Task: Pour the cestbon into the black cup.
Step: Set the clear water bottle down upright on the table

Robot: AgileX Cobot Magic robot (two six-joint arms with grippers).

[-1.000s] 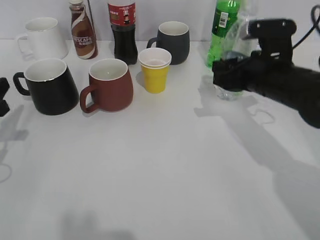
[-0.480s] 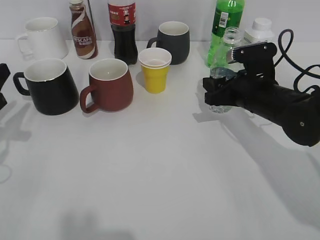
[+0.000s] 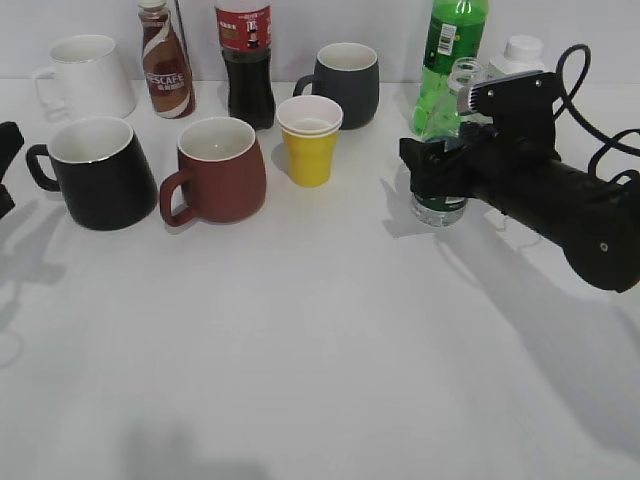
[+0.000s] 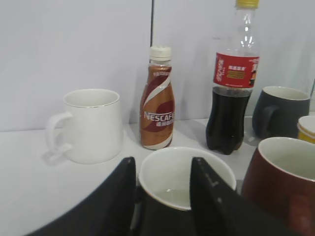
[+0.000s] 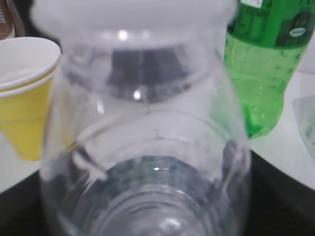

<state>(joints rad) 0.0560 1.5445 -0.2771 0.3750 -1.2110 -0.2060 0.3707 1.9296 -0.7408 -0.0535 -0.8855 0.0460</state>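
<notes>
The cestbon (image 3: 441, 200) is a clear, capless bottle standing upright at the right of the table. My right gripper (image 3: 445, 165) is shut on its middle. In the right wrist view the cestbon (image 5: 142, 142) fills the frame, with dark fingers (image 5: 275, 196) at the lower edges. The black cup (image 3: 95, 175), white inside, stands at the left with its handle pointing left. My left gripper (image 3: 6, 160) is at the left edge, apart from the handle. In the left wrist view the left gripper (image 4: 162, 196) is open, and the black cup (image 4: 177, 182) shows between and beyond its fingers.
A maroon mug (image 3: 220, 170) stands right of the black cup, then a yellow paper cup (image 3: 310, 140). Along the back are a white mug (image 3: 85, 75), Nescafe bottle (image 3: 165, 60), cola bottle (image 3: 245, 60), dark grey mug (image 3: 345, 80), green soda bottle (image 3: 450, 50) and white-capped container (image 3: 520, 50).
My right arm has come forward and a little left from the back with the cestbon held upright. The left gripper has risen slightly at the left edge.
</notes>
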